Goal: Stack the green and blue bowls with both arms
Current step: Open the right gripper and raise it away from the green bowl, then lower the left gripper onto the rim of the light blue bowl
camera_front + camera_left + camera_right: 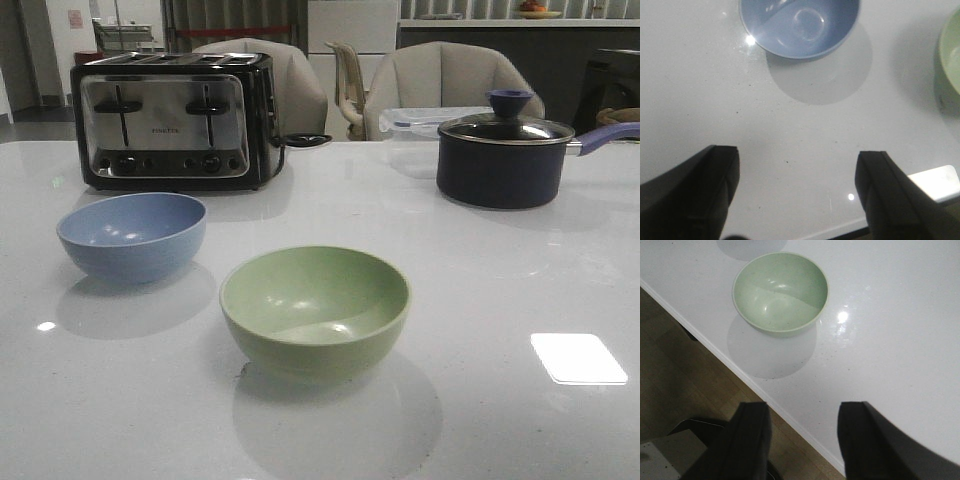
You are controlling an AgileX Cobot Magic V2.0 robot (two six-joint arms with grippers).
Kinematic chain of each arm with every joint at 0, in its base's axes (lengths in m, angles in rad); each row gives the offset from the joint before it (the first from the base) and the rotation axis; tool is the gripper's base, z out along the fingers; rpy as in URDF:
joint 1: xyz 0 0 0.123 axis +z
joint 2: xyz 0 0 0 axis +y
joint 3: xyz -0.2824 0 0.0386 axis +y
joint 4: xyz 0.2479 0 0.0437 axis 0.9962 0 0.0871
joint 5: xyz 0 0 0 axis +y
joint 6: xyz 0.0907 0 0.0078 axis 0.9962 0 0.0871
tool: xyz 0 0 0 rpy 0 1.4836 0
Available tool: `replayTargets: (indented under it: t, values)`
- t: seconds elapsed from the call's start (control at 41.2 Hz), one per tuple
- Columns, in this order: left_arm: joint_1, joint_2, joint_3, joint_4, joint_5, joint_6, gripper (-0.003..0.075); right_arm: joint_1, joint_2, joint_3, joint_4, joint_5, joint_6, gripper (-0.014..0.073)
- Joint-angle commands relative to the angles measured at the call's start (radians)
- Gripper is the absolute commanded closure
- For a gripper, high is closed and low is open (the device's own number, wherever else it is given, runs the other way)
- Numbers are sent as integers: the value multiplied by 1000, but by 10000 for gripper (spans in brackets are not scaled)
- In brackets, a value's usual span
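Observation:
The blue bowl stands upright and empty on the white table at the left. The green bowl stands upright and empty to its right, nearer the front edge, apart from it. No arm shows in the front view. In the left wrist view my left gripper is open and empty above bare table, well short of the blue bowl; the green bowl's rim shows at the side. In the right wrist view my right gripper is open and empty over the table's front edge, short of the green bowl.
A chrome and black toaster stands at the back left. A dark navy saucepan with a glass lid stands at the back right. Chairs stand behind the table. The table's front edge runs under my right gripper, floor below.

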Motion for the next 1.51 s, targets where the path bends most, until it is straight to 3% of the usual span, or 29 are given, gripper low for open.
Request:
replayTargets:
  t: [0.0,0.17,0.437,0.826,0.874,1.069,1.239,1.311,1.481]
  values:
    - [46,102,-100,5,-57,-35,193,-1,-5,-27,5,-58,-9,169]
    - [106,299,-230,-52,-75,-35,193,-1,-5,-27,5,-58,-9,169]
    - [106,575,-448,-60,-110,-35,193,-1,-5,-27,5,-58,-9,169]
    - [106,755,-574,-10,-149,-35,195,-1,-5,-27,5,-58,-9,169]
    - [106,760,-576,-8,-151,-35,213,-1,-5,-27,5,-58,-9,169]
    - [106,762,-576,5,-128,-35,439,-1,-5,-27,5,-58,-9,169]
    - [106,761,-585,6,-93,-35,585,-1,-5,-27,5,-58,-9,169]
    - [106,750,-596,6,-60,-28,625,-1,-5,-27,5,-58,-9,169]
    - [106,683,-608,-1,13,-8,622,-1,-5,-27,5,-58,-9,169]
